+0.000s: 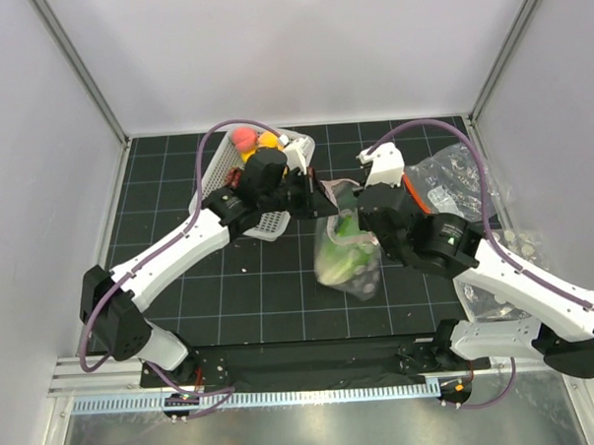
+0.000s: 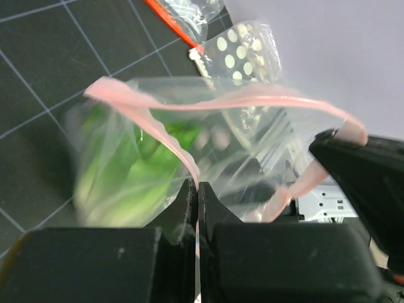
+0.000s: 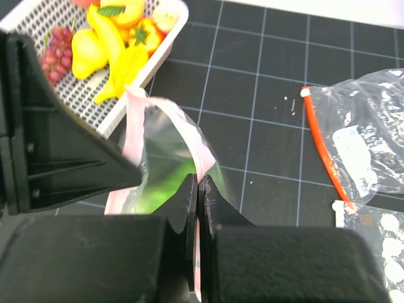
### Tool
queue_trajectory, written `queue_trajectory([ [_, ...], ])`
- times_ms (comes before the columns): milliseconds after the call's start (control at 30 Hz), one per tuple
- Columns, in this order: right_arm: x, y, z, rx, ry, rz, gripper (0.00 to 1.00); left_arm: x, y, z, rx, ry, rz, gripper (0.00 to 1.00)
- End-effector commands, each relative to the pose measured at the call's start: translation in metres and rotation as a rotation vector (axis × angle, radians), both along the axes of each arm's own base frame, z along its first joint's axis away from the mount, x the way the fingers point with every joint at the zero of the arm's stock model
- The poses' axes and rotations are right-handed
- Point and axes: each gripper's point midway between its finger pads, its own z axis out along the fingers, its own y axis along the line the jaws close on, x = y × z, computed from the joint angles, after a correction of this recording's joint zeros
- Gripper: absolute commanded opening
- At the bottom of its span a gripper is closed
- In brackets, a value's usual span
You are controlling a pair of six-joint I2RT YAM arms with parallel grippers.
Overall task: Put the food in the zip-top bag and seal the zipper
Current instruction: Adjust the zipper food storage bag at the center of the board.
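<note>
Zip-top bag point(image 1: 358, 274) hangs over mid-mat with cabbage point(image 1: 340, 255) inside, our left gripper point(image 2: 197, 189) and right gripper point(image 3: 197, 186) each clamping its zipper point(image 2: 252, 101) on opposite sides, mouth axis running claw-to-claw, basket point(image 1: 266, 224) nearer left.

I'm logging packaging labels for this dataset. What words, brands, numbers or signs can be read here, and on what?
No text can be read in any view.
White label inside the clear bag with the orange-red strip: too small and blurred to read.
Dotted bag on the table: only plain pale dots, no characters.
Held zip-top bag: no lettering visible.
</note>
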Motion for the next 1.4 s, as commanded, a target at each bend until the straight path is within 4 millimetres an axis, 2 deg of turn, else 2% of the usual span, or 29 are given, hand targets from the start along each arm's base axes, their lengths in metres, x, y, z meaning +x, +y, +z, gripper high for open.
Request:
queue_trajectory([
  [0, -0.002, -0.025, 0.059, 0.132, -0.134, -0.078, 0.01, -0.008, -0.004, 0.060, -0.121, -0.124, -0.058, 0.00],
  [67, -0.001, -0.020, 0.059, 0.126, -0.124, -0.059, 0.01, -0.007, 0.002, 0.054, -0.118, -0.124, -0.047, 0.00],
  [133, 0.001, -0.011, 0.047, 0.074, -0.092, -0.032, 0.01, 0.000, 0.008, 0.038, -0.109, -0.104, -0.027, 0.00],
  [300, 0.020, 0.023, -0.017, -0.112, 0.021, 0.006, 0.03, 0.013, 0.013, -0.004, -0.073, -0.064, -0.037, 0.00],
  [367, 0.022, 0.031, -0.033, -0.147, 0.053, 0.026, 0.14, 0.020, 0.017, -0.023, -0.039, -0.058, -0.032, 0.00],
  [400, 0.022, 0.040, -0.045, -0.162, 0.086, 0.059, 0.31, 0.024, 0.020, -0.029, -0.014, -0.078, -0.033, 0.01],
  [433, 0.022, 0.044, -0.050, -0.163, 0.099, 0.069, 0.36, 0.025, 0.023, -0.037, 0.005, -0.083, -0.030, 0.01],
  [467, 0.021, 0.045, -0.057, -0.172, 0.114, 0.076, 0.39, 0.030, 0.028, -0.042, 0.030, -0.104, -0.001, 0.01],
  [600, 0.024, 0.052, -0.070, -0.145, 0.096, 0.086, 0.41, 0.033, 0.043, -0.051, 0.047, -0.185, 0.056, 0.01],
  [667, 0.024, 0.052, -0.073, -0.137, 0.088, 0.084, 0.41, 0.025, 0.048, -0.049, 0.046, -0.200, 0.048, 0.01],
  [700, 0.025, 0.051, -0.072, -0.133, 0.081, 0.078, 0.41, 0.025, 0.054, -0.055, 0.063, -0.202, 0.069, 0.02],
  [900, 0.029, 0.042, -0.063, -0.100, 0.010, 0.036, 0.39, 0.024, 0.064, -0.053, 0.062, -0.227, 0.111, 0.08],
  [933, 0.028, 0.041, -0.061, -0.097, 0.004, 0.036, 0.36, 0.025, 0.065, -0.055, 0.072, -0.227, 0.119, 0.08],
  [967, 0.027, 0.039, -0.061, -0.092, -0.001, 0.036, 0.23, 0.026, 0.065, -0.055, 0.078, -0.227, 0.120, 0.08],
  [1067, 0.026, 0.036, -0.058, -0.085, -0.005, 0.031, 0.01, 0.029, 0.069, -0.059, 0.105, -0.230, 0.138, 0.11],
  [1133, 0.025, 0.032, -0.057, -0.082, -0.010, 0.016, 0.01, 0.032, 0.073, -0.062, 0.128, -0.230, 0.158, 0.15],
  [1233, 0.025, 0.022, -0.054, -0.081, -0.032, -0.020, 0.01, 0.040, 0.090, -0.062, 0.181, -0.248, 0.235, 0.29],
  [1267, 0.025, 0.020, -0.055, -0.078, -0.037, -0.025, 0.01, 0.047, 0.099, -0.061, 0.209, -0.269, 0.287, 0.38],
  [1300, 0.025, 0.020, -0.053, -0.068, -0.043, -0.026, 0.01, 0.047, 0.106, -0.062, 0.236, -0.285, 0.304, 0.42],
  [1333, 0.025, 0.020, -0.053, -0.063, -0.044, -0.025, 0.01, 0.049, 0.116, -0.053, 0.245, -0.317, 0.347, 0.46],
  [1367, 0.025, 0.021, -0.054, -0.056, -0.048, -0.023, 0.01, 0.053, 0.128, -0.054, 0.277, -0.338, 0.402, 0.54],
])
